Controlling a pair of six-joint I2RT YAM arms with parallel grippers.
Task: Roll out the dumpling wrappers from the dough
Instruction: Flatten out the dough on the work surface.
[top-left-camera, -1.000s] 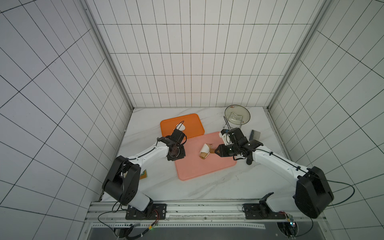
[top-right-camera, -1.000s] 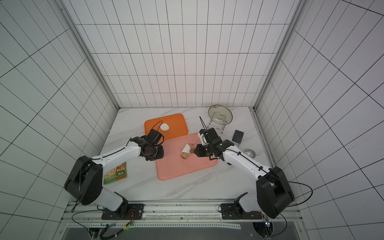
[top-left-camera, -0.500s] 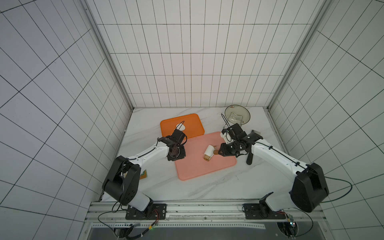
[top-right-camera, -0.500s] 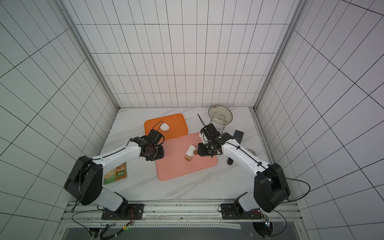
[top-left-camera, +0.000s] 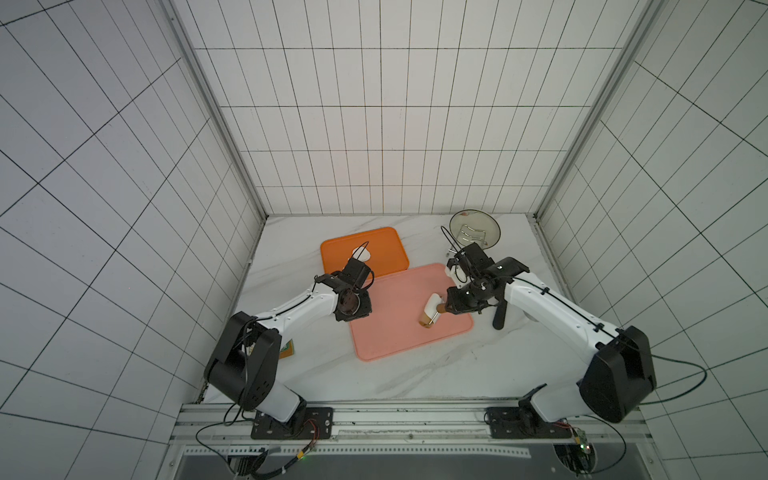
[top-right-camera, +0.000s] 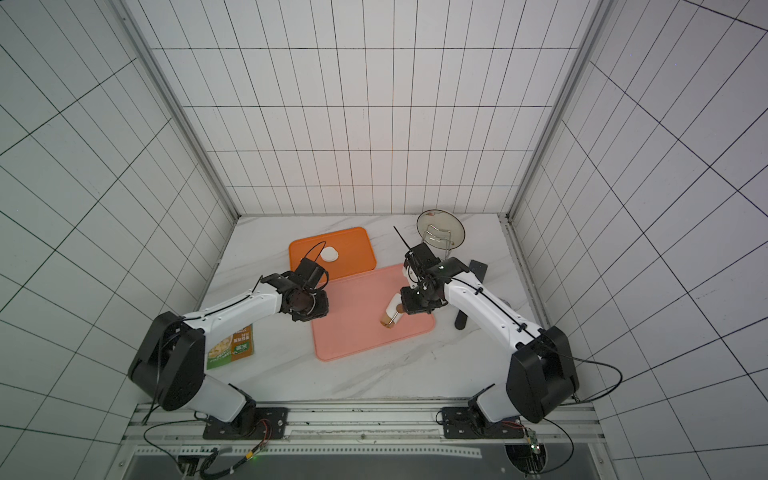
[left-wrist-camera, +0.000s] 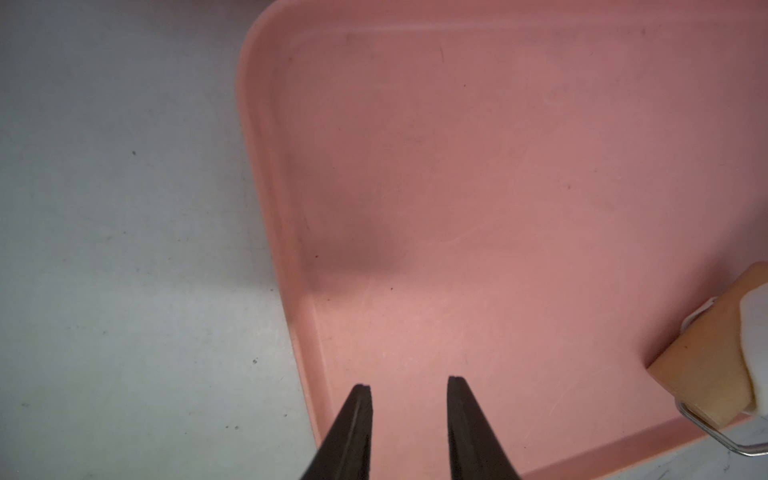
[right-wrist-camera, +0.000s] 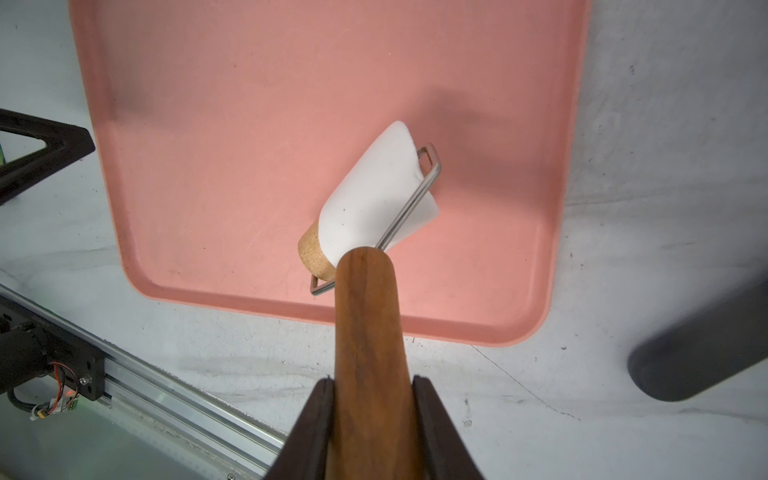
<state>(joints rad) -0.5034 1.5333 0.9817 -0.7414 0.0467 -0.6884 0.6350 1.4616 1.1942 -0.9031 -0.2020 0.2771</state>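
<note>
A white sheet of dough (right-wrist-camera: 374, 191) is wrapped round the drum of a wooden-handled roller (right-wrist-camera: 365, 316), which stands on the pink tray (right-wrist-camera: 249, 124). My right gripper (right-wrist-camera: 372, 379) is shut on the roller's handle; both top views show it (top-left-camera: 451, 306) (top-right-camera: 409, 307) over the tray's right part. My left gripper (left-wrist-camera: 408, 382) is open and holds nothing, low over the pink tray's left edge (left-wrist-camera: 291, 249). A small roundish white lump of dough (top-left-camera: 360, 253) (top-right-camera: 329, 254) lies on the orange tray (top-left-camera: 386, 249). No dumpling wrappers are in view.
A round glass dish with a wire rack (top-left-camera: 474, 229) stands at the back right. A dark handled tool (top-left-camera: 498, 311) lies right of the pink tray. A dark grey block (top-right-camera: 478, 268) sits further back. A printed packet (top-right-camera: 230, 347) lies under the left arm.
My right gripper has drawn the roller, with the dough on it, to the right and toward the front of the pink tray. The left arm has stayed put.
</note>
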